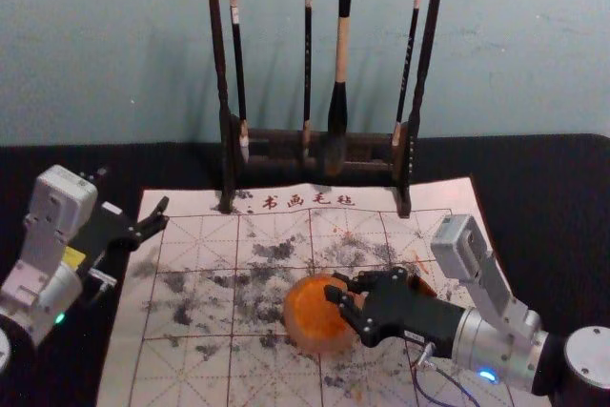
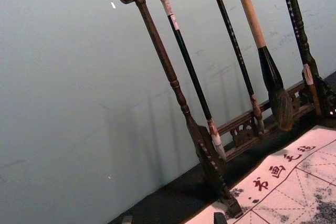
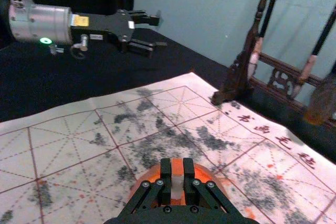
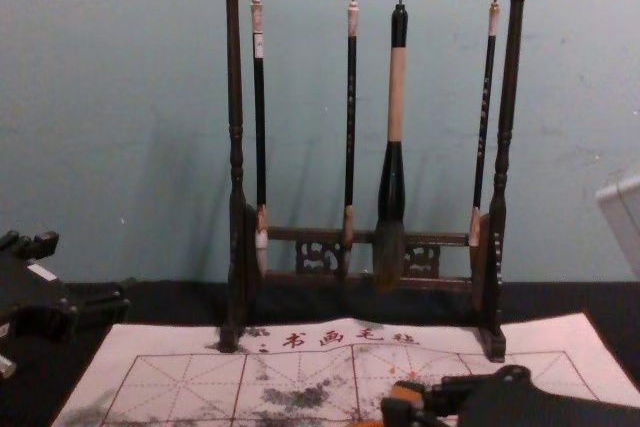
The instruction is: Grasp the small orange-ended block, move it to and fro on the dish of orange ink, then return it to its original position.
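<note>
"Block (image 3: 177, 187): where do you have it?"

"Your left pincer (image 1: 163, 213) is open near the left edge of the mat (image 1: 191, 374); over the dish (image 1: 307, 321), your right pincer (image 1: 335, 286) grips the block. Whether it touches the dish, I can't tell."
</note>
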